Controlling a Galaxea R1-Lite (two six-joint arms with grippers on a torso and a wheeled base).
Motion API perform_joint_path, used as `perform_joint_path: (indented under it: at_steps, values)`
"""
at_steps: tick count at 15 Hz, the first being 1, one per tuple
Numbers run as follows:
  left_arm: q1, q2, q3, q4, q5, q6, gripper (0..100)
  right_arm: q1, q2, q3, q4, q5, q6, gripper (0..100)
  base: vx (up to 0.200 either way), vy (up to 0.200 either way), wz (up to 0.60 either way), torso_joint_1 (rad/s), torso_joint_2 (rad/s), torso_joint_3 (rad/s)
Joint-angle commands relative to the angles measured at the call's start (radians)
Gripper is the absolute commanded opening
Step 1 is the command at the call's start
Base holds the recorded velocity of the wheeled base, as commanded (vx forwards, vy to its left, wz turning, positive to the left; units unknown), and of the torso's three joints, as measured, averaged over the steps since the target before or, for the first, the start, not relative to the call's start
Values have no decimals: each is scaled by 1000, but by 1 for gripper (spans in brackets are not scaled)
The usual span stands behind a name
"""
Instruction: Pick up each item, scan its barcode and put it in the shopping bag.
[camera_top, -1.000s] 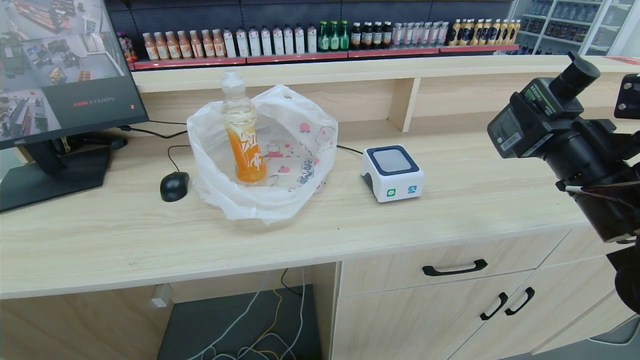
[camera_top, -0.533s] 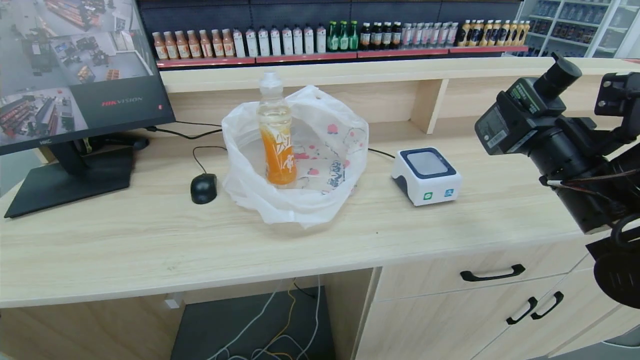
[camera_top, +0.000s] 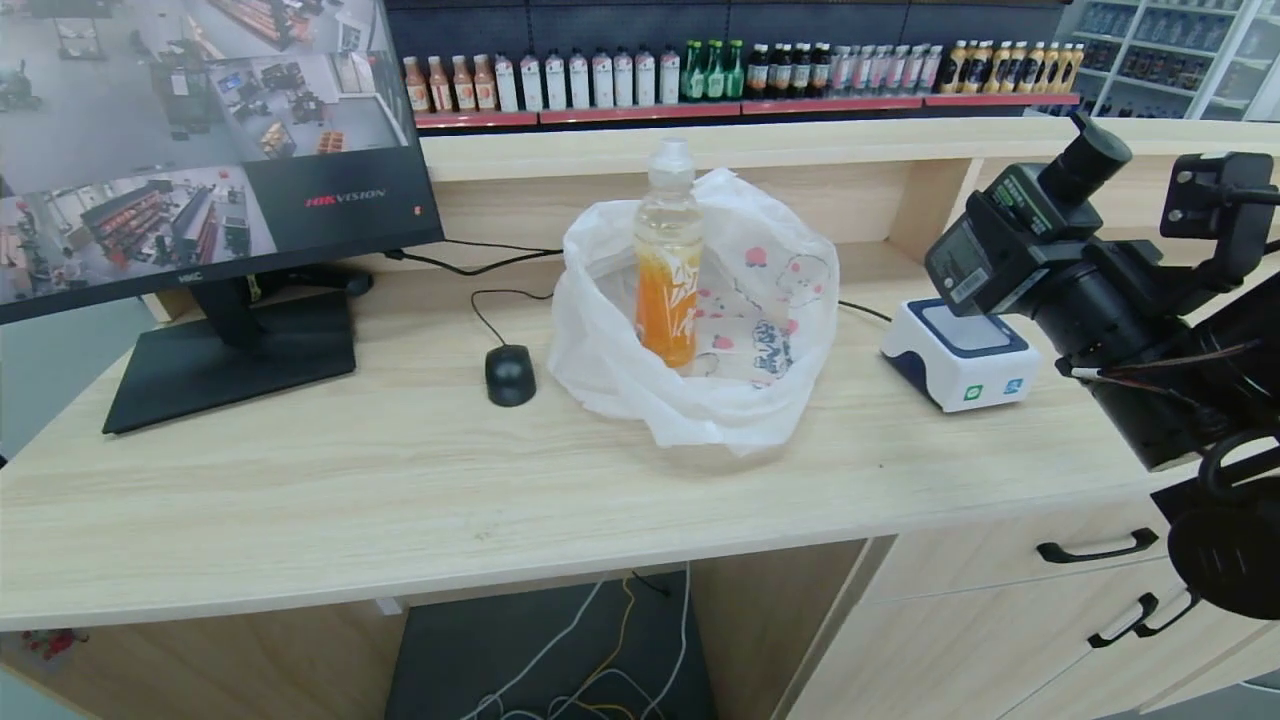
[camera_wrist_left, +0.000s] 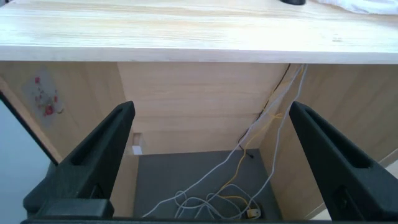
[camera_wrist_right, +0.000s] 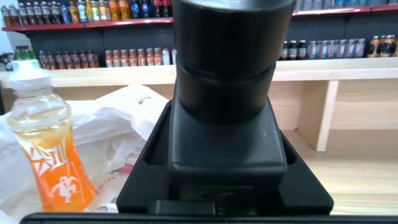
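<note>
A clear bottle of orange drink (camera_top: 668, 270) stands upright inside the white shopping bag (camera_top: 760, 400) in the middle of the wooden counter (camera_top: 400, 500). The white barcode scanner (camera_top: 960, 355) sits to the bag's right. My right arm (camera_top: 1100, 290) is held up at the right, over and beside the scanner, with a black device in its grip. The right wrist view has the bottle (camera_wrist_right: 46, 149) and bag (camera_wrist_right: 124, 118) beside a black housing (camera_wrist_right: 224, 143). My left gripper (camera_wrist_left: 211, 162) is open and empty, low in front of the counter's front edge (camera_wrist_left: 186, 37).
A monitor (camera_top: 190, 150) on a black stand is at the counter's left, with a black mouse (camera_top: 510, 375) and its cable beside the bag. Loose cables (camera_wrist_left: 249, 180) hang in the recess under the counter. Drawers (camera_top: 1095, 550) are at lower right. Bottles line the back shelf (camera_top: 740, 75).
The head camera has swung, so the whole picture has slid to the right. The bottle, bag and scanner keep their places on the counter.
</note>
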Motion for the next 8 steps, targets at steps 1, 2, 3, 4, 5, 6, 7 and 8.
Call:
perform_joint_path:
  at_steps: [1,2,3,4,5,6,7,8]
  values:
    - [1,0,0,0,0,1,100,3,6,-1,-2,2,-1,0,0,200,0,2,2,2]
    - [0,0,0,0,0,1,100,3,8,-3,-2,2,-1,0,0,200,0,2,2,2]
    - [0,0,0,0,0,1,100,3,10,-4,-3,3,-1,0,0,0,0,0,0,0]
    - [0,0,0,0,0,1,100,6,14,-7,-3,2,-1,0,0,0,0,0,0,0]
    - [0,0,0,0,0,2,100,7,16,-7,-5,2,-3,0,0,0,0,0,0,0]
    - [0,0,0,0,0,2,100,17,17,-9,-6,2,-3,0,0,0,0,0,0,0]
    - [0,0,0,0,0,2,100,23,22,-9,-8,2,-3,0,0,0,0,0,0,0]
    - [0,0,0,0,0,2,100,32,23,-11,-8,2,-3,0,0,0,0,0,0,0]
